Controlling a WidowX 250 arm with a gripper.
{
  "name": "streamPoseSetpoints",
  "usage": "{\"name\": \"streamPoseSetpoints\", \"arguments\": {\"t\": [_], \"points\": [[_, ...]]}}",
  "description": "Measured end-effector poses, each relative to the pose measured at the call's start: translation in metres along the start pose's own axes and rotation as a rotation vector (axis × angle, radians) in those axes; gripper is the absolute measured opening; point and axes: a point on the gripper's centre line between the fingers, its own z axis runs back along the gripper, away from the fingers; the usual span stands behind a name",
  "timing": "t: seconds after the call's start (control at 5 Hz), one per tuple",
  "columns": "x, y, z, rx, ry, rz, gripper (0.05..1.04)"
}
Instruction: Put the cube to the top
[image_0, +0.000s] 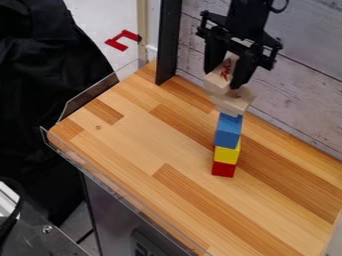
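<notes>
My gripper (228, 72) hangs at the upper right over the stack, shut on a pale wooden cube (219, 80) with red marks. This cube is tilted. Beneath it another pale wooden block (232, 103), turned at an angle, tops the stack. Under that come a blue block (228, 131), a yellow cube (227, 154) and a red cube (223, 169) on the wooden table. The held cube overlaps the upper left of the pale block in view; whether they touch, I cannot tell.
A grey plank wall (300, 90) runs behind the stack, with a black upright post (168, 42) to the left. A clear rim (100, 95) edges the tabletop (133, 145). Dark cloth (47, 75) lies beyond its left side.
</notes>
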Motion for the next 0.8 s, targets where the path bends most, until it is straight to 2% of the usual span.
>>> {"name": "streamPoseSetpoints", "arguments": {"t": [0.8], "points": [[-0.007, -0.014, -0.009, 0.008, 0.02, -0.034, 0.56]]}}
